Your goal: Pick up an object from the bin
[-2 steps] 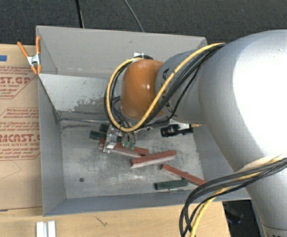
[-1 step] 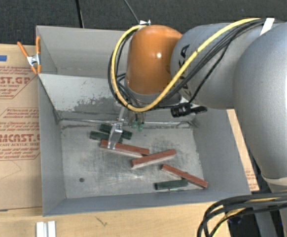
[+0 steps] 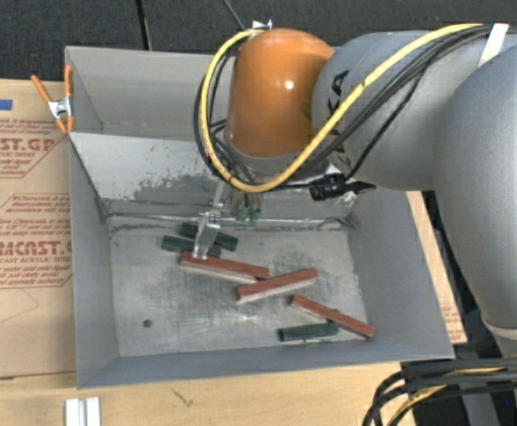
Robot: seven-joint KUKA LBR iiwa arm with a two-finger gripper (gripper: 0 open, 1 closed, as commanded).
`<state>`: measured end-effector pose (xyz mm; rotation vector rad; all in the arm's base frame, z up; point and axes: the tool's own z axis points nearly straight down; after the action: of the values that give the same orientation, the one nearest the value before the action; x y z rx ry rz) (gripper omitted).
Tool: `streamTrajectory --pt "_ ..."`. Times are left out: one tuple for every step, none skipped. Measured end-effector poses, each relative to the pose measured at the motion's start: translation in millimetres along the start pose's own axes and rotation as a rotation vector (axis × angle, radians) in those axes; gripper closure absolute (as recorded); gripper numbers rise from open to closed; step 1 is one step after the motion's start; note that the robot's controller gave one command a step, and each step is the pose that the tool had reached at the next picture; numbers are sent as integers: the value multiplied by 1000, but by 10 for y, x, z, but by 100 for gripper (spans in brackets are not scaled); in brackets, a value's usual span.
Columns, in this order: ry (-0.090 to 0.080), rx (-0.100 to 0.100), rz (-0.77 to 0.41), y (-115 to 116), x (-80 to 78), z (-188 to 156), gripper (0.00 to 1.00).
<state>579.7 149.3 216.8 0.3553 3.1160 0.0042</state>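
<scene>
Three slats lie across the bin floor, a stick before the rightmost.

Robot arm reaching down into the grey bin
The gripper is low near the bin's back wall, right over some small dark green blocks and the end of a long brown stick. Two more brown sticks lie toward the front right corner, with a dark green stick near the front edge

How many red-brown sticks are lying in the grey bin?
3. The left stick lies by the claw, the middle stick just right of it, and the right stick toward the front right corner. The big arm could be hiding more.
</scene>
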Motion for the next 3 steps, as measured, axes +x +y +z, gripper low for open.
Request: streamTrajectory --pt "0 0 34 -133 62 622 0" --pt "7 3 221 -735 -191 1380 100" --pt "7 3 221 -735 -192 1380 100"
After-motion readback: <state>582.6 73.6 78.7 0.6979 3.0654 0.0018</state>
